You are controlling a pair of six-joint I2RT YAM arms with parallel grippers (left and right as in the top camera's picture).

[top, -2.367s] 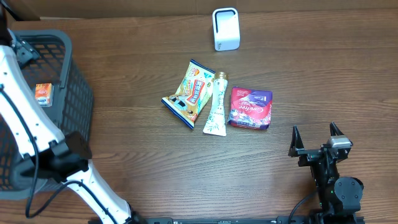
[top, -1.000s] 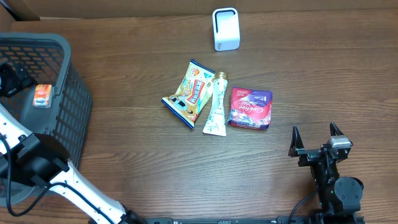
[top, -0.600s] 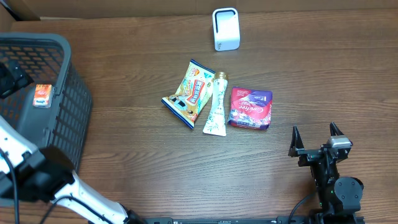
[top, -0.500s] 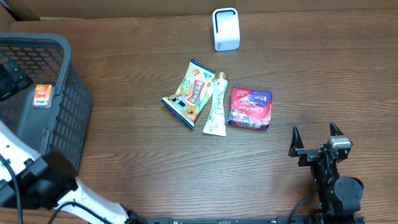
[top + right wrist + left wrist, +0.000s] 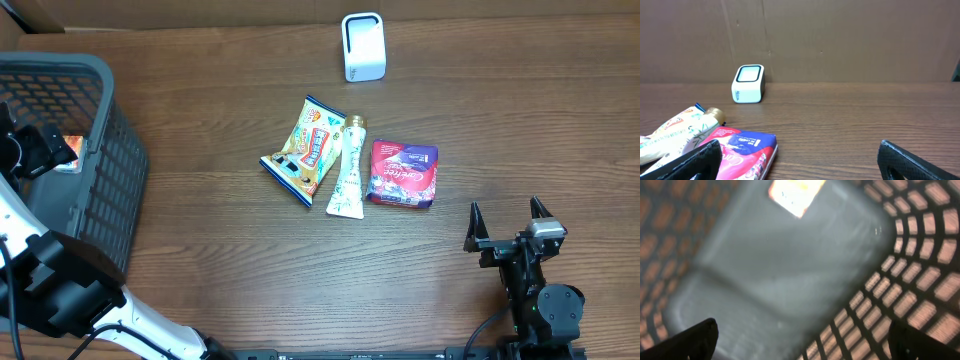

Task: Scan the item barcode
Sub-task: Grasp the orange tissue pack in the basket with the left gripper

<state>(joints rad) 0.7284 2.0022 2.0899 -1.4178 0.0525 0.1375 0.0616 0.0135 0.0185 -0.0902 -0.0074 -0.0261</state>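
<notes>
A small orange and white item [image 5: 70,152] lies inside the grey basket [image 5: 110,120] at the far left. My left gripper [image 5: 40,150] hovers inside the basket right beside it. In the left wrist view the item [image 5: 795,195] sits blurred at the top, beyond my open left gripper [image 5: 805,347], which holds nothing. The white scanner [image 5: 363,46] stands at the back of the table, also visible as the scanner [image 5: 747,83] in the right wrist view. My right gripper [image 5: 508,225] rests open at the front right, empty.
A snack bag [image 5: 308,150], a pale tube [image 5: 348,165] and a red and purple pack [image 5: 403,172] lie together mid-table. The pack [image 5: 740,147] lies just ahead and left of the right gripper [image 5: 800,167]. A cardboard wall backs the table.
The left arm has swung within the basket, bringing its gripper next to the orange item and partly covering it. The right arm and table items have not moved.
</notes>
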